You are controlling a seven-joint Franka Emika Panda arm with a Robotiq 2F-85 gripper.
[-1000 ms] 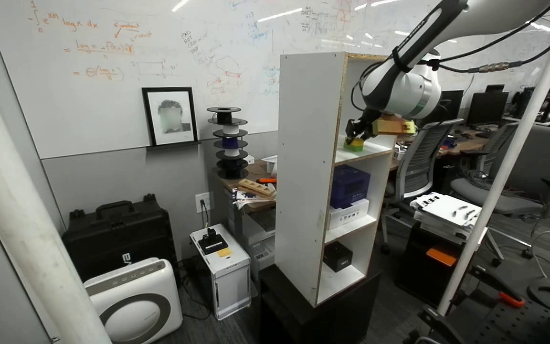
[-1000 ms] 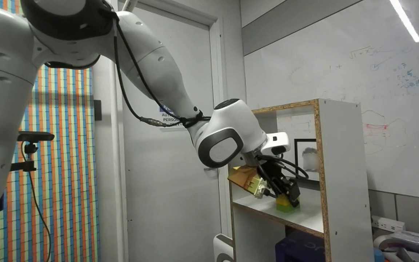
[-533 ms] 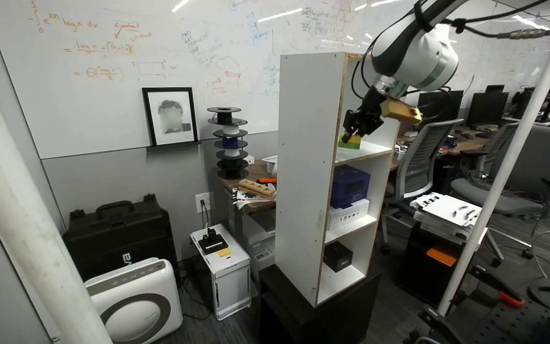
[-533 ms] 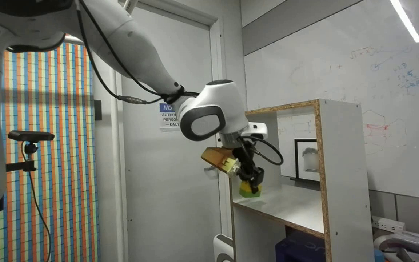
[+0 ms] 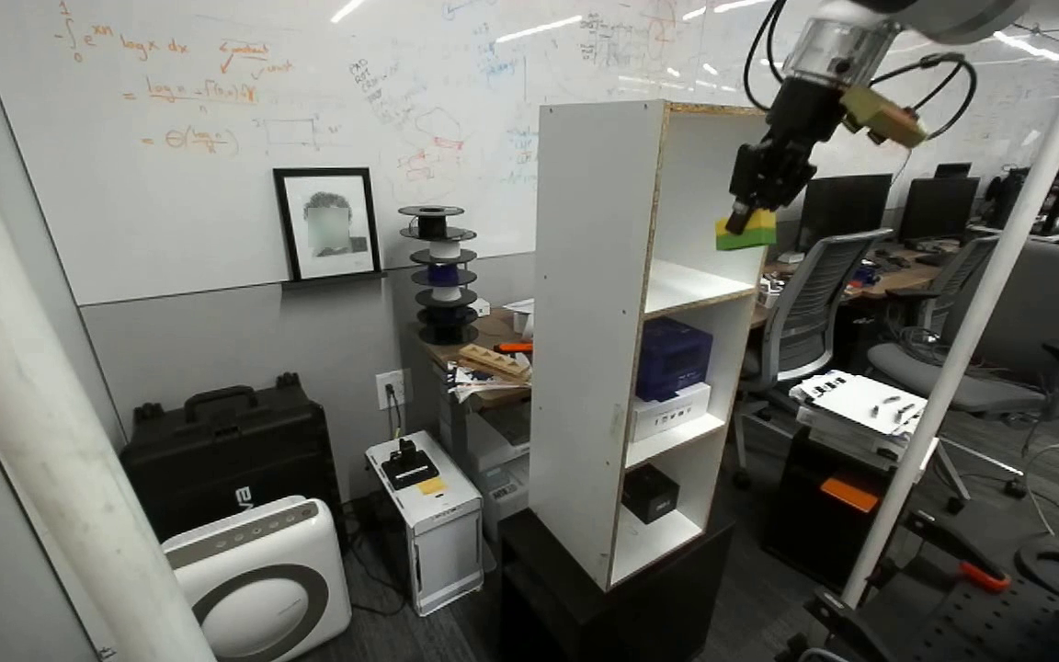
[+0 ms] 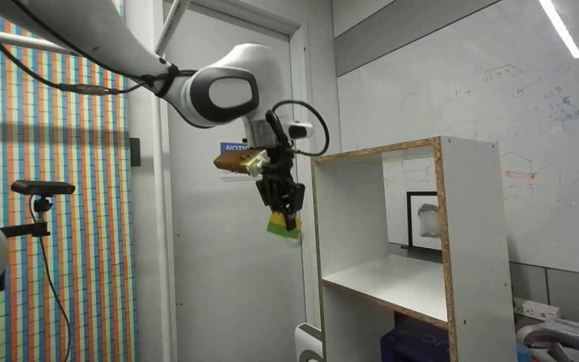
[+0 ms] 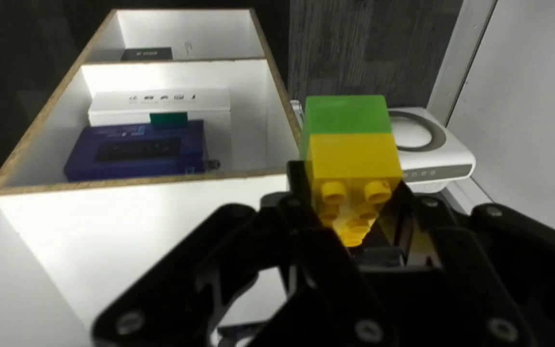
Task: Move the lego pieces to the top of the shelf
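Fingers (image 7: 298, 183) press on two sides of the lego pieces (image 7: 353, 152), apart only as far as the bricks keep them. The yellow part, its studs visible in the wrist view, sits deeper between the fingers; the green part is farther out. In both exterior views the lego pieces hang in mid-air, slightly tilted, outside the open front of the white shelf (image 5: 596, 322) and roughly level with its top compartment. An amber block (image 6: 234, 162) juts out above the fingers, and over that is the white arm (image 6: 254, 58). Farther off, the shelf's middle compartment holds a blue-purple box (image 5: 674, 359) resting on a white box (image 5: 672, 414); a black box (image 5: 650, 494) sits in the bottom compartment. Beyond the shelf, in both exterior views, a framed picture (image 5: 328, 223) stands against the whiteboard (image 5: 336, 129), and in an exterior view spools (image 5: 443, 276) are stacked near it. Lower down in that view, a black case (image 5: 231, 450) stands just behind a white appliance (image 5: 263, 598) with a dark ring on its face.
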